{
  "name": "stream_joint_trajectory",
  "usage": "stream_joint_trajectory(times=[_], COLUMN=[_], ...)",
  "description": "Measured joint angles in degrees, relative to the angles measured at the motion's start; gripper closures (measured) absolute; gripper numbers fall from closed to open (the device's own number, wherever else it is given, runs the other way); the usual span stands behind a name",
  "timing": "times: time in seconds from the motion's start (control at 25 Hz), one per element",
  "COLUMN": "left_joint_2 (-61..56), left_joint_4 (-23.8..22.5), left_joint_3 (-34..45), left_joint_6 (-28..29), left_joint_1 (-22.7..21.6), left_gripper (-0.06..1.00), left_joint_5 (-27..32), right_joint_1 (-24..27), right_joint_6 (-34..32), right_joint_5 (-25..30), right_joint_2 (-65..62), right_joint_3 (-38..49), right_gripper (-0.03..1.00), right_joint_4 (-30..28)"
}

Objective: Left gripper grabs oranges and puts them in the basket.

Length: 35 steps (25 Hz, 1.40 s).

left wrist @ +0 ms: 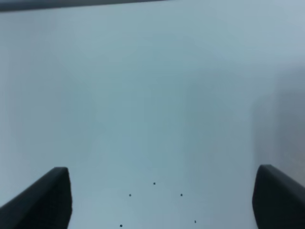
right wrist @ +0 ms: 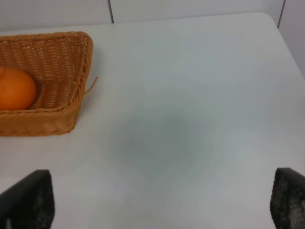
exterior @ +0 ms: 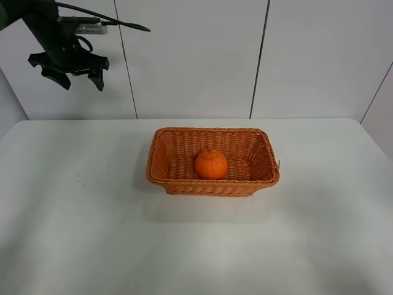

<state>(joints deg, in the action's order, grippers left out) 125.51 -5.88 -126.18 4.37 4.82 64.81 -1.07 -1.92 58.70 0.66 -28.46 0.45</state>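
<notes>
A bright orange (exterior: 210, 163) with a knobby stem end lies inside the woven wicker basket (exterior: 161, 150) in the middle of the white table. My left gripper (exterior: 75, 76) hangs high at the back left, well clear of the basket, open and empty. In the left wrist view its gripper (left wrist: 162, 202) shows two spread fingertips (left wrist: 45, 200) over bare table. The right wrist view shows the basket (right wrist: 71, 71) with the orange (right wrist: 15, 88) in it, and the right gripper (right wrist: 162, 205) open and empty, its fingertips (right wrist: 31, 200) wide apart. The right gripper does not show in the exterior high view.
A few small dark specks (exterior: 92, 175) mark the white table (exterior: 307, 233) left of the basket. A loose wicker strand (right wrist: 90, 85) sticks out from the basket's right end. White wall panels stand behind the table.
</notes>
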Motion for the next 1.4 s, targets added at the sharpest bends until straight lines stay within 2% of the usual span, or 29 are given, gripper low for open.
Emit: stream_joint_trajectory(times=[0.28,0.64,0.92,1.08,1.4], left_joint_2=[-1.2,-6.0,-18.1,-25.8,-39.5], left_joint_4=[4.7,7.5,7.5,5.6,4.0], left_joint_3=[0.0,1.0,12.4,19.2,28.6], left_joint_6=[-0.6,-2.9,-4.9,-5.1,-5.1], left_joint_1=[-4.9,-5.3,-5.3,-5.3,-5.3], left_gripper=[0.10,0.10,0.10,0.10,0.10], left_joint_5=[0.6,2.1,-0.9,-2.8,-3.4], right_joint_1=[0.0,0.0,0.0,0.0,0.0], right_joint_6=[0.0,0.0,0.0,0.0,0.0], right_joint_5=[0.0,0.0,0.0,0.0,0.0], right_joint_2=[0.0,0.0,0.0,0.0,0.0], right_joint_3=[0.0,0.0,0.0,0.0,0.0], right_gripper=[0.27,0.27,0.27,0.27,0.27], right_joint_4=[0.0,0.0,0.0,0.0,0.0])
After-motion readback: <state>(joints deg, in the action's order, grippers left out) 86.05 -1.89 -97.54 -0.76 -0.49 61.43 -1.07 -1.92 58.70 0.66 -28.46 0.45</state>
